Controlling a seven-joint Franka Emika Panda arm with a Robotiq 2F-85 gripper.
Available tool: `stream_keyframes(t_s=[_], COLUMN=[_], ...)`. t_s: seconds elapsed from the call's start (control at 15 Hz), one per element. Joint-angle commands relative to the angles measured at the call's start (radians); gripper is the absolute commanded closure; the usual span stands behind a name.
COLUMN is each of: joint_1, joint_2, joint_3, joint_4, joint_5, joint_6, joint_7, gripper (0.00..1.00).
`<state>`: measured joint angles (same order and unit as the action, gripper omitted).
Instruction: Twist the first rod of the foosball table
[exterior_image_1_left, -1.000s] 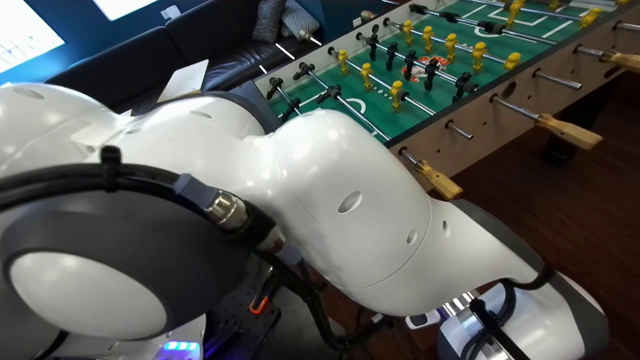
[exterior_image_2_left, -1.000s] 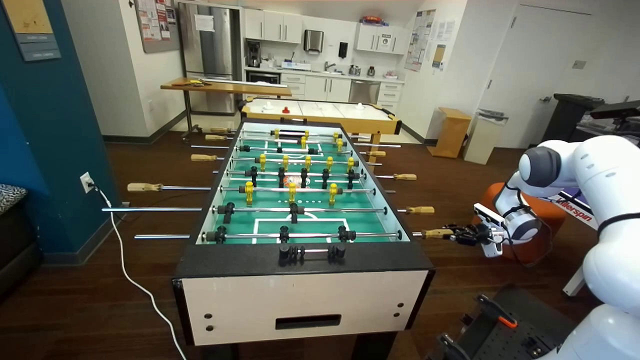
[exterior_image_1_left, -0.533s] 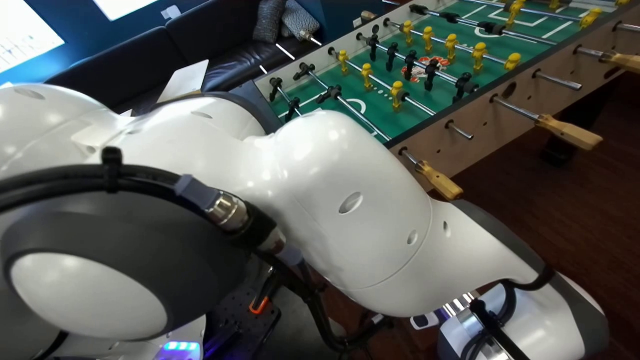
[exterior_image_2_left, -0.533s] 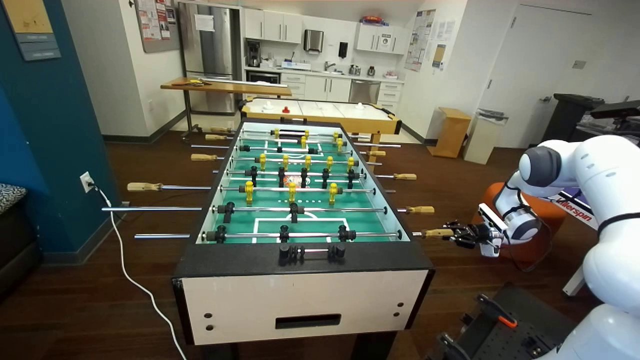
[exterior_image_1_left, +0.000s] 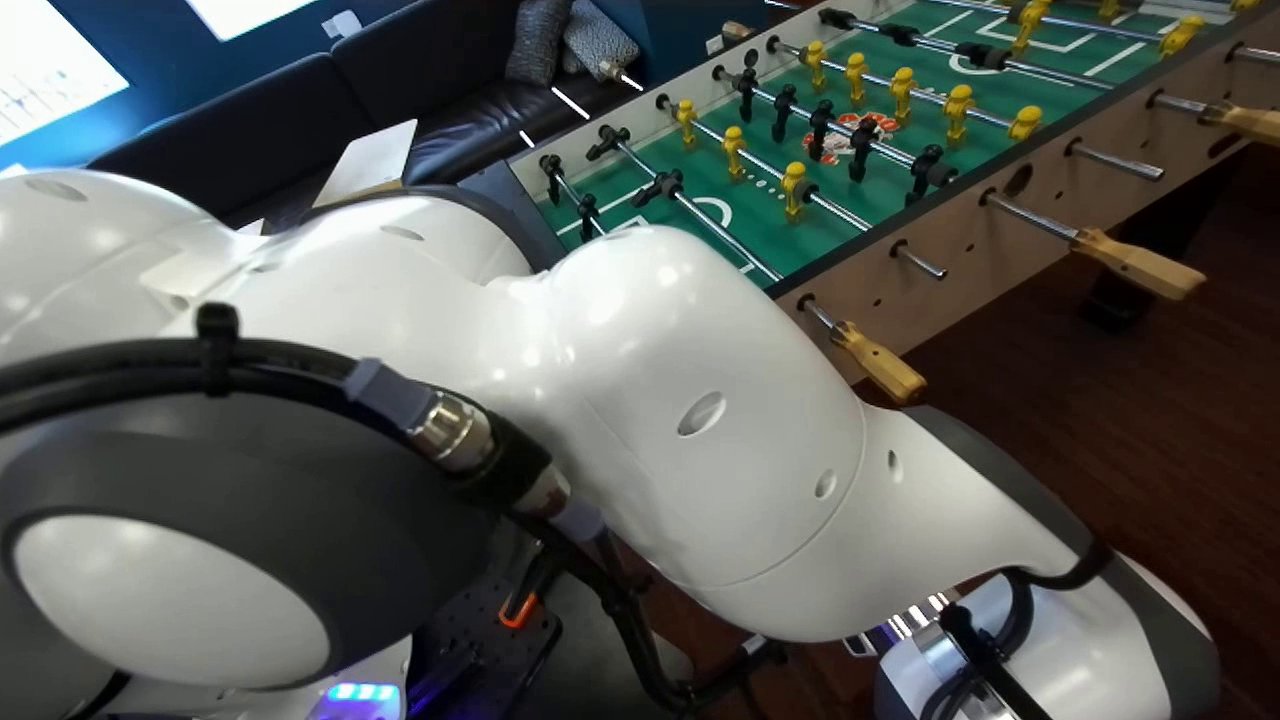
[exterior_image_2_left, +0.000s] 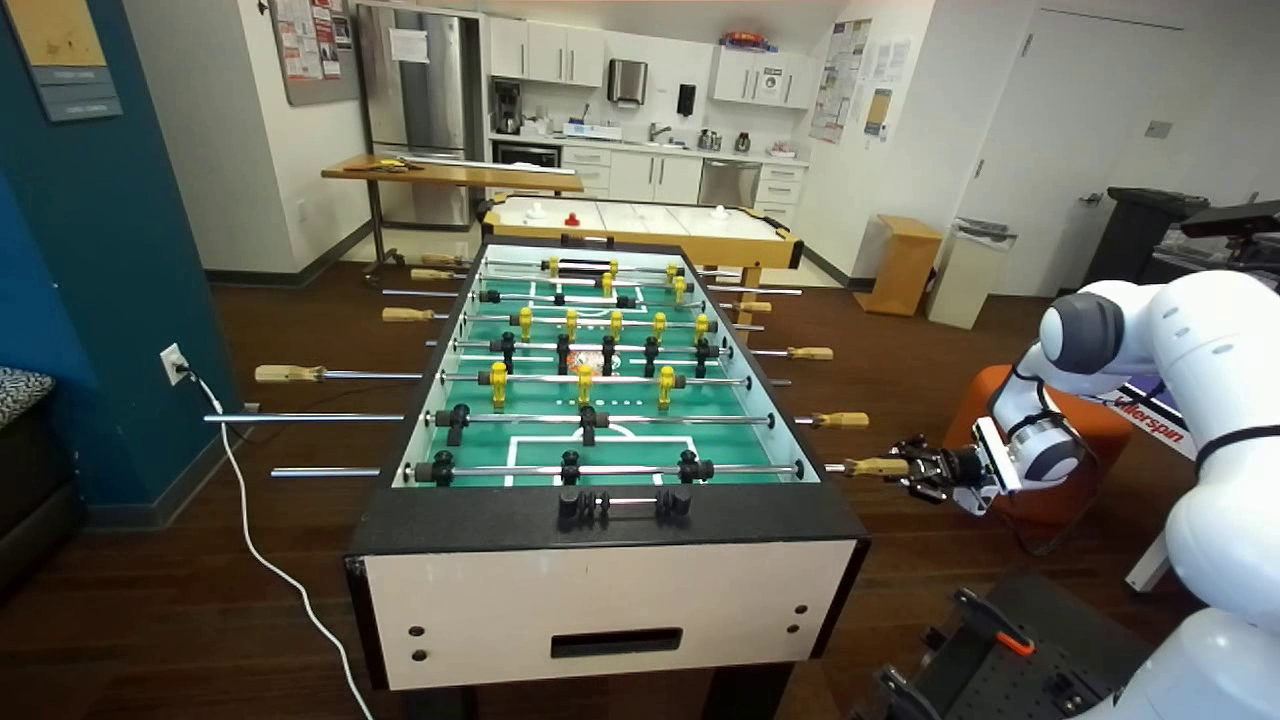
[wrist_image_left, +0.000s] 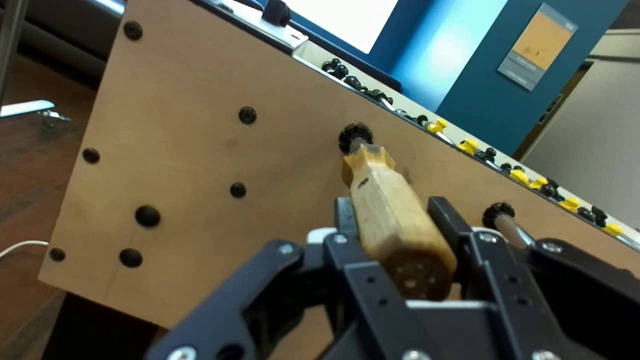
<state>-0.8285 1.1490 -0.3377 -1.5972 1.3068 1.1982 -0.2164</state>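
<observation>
The foosball table (exterior_image_2_left: 600, 612) stands in the middle in an exterior view, its short end nearest, with the robot arm (exterior_image_2_left: 1212, 365) to its right. On the table's right side, at the near end, the jaws grip the wooden handle (wrist_image_left: 395, 215) of the first rod (exterior_image_2_left: 630, 470), one jaw on each side of it; in the wrist view they point at the table's side panel (wrist_image_left: 190, 160). Three black players (exterior_image_2_left: 570, 465) are on this rod, and the second rod (exterior_image_2_left: 680, 420) lies just beyond it. In an exterior view a dark sofa (exterior_image_1_left: 265, 135) is at the far left, and the arm hides the jaws.
</observation>
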Motion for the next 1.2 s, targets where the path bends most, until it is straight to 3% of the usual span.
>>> stream_keyframes(t_s=[0.0, 0.27, 0.33, 0.53, 1.13], joint_1=[-0.013, -0.016, -0.016, -0.002, -0.002], joint_2=[0.001, -0.002, -0.002, -0.027, -0.046], joint_3=[0.013, 0.014, 0.014, 0.009, 0.008], joint_4=[0.004, 0.000, 0.000, -0.025, -0.049], joint_5=[-0.007, -0.007, -0.007, -0.006, -0.001], joint_6=[0.008, 0.009, 0.009, 0.064, 0.078], joint_7=[-0.041, -0.095, -0.095, -0.297, -0.762], gripper=[0.59, 0.59, 0.84, 0.84, 0.84])
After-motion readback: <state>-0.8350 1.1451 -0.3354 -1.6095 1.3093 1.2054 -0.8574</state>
